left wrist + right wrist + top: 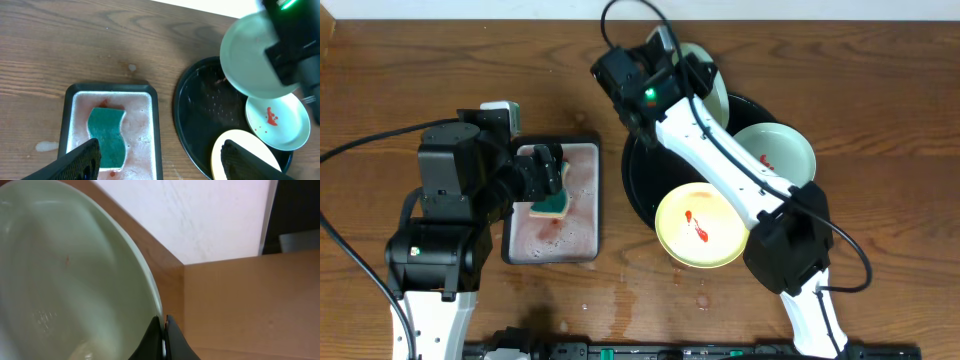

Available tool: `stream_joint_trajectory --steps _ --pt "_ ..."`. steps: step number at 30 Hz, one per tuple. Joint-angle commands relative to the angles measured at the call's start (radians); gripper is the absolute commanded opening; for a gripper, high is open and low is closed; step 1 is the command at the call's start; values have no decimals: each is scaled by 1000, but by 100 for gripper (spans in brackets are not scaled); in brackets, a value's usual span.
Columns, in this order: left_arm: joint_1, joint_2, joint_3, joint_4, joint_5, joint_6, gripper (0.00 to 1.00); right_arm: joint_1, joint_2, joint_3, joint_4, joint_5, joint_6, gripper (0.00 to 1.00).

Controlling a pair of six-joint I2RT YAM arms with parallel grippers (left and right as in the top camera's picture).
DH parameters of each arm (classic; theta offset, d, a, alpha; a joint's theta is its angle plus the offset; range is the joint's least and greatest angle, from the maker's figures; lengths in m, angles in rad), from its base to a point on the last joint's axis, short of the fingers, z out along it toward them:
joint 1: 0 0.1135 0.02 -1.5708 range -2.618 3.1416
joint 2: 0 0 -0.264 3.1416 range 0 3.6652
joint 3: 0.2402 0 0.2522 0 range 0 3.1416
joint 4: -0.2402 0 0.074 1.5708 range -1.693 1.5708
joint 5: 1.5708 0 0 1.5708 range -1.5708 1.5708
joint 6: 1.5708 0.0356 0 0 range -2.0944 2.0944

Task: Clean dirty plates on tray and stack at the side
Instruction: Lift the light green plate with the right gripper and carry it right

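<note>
My right gripper [165, 325] is shut on the rim of a pale mint-green plate [65, 280], holding it tilted above the far edge of the round black tray [638, 190]; this plate [708, 78] looks wiped, with no sauce showing. A second mint plate [775, 152] with red specks lies on the tray's right side. A yellow plate [700, 228] with a red smear rests on the tray's near rim. My left gripper [162, 165] is open and empty above the green sponge [106, 131].
The sponge lies in a small rectangular black-rimmed tray [590, 200] with a pale bottom smeared with red sauce, left of the round tray. Water drops [705, 300] spot the wood by the front edge. A droplet [132, 67] sits beyond the small tray.
</note>
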Motion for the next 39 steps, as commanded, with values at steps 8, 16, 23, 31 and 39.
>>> stream_joint_trajectory --steps 8,16,23,31,39 --pt "0 -3 19 2 16 -9 77 12 -3 -114 103 140 -111 1" --pt "0 -3 19 2 16 -9 77 12 -3 -114 116 156 -115 1" --pt "0 -3 19 2 16 -9 77 13 -3 -114 115 144 -114 1" --pt "0 -3 19 2 16 -9 77 -23 -15 -105 -24 -221 196 1" --pt "0 -3 19 1 16 -9 77 -187 -160 -104 22 -518 266 1"
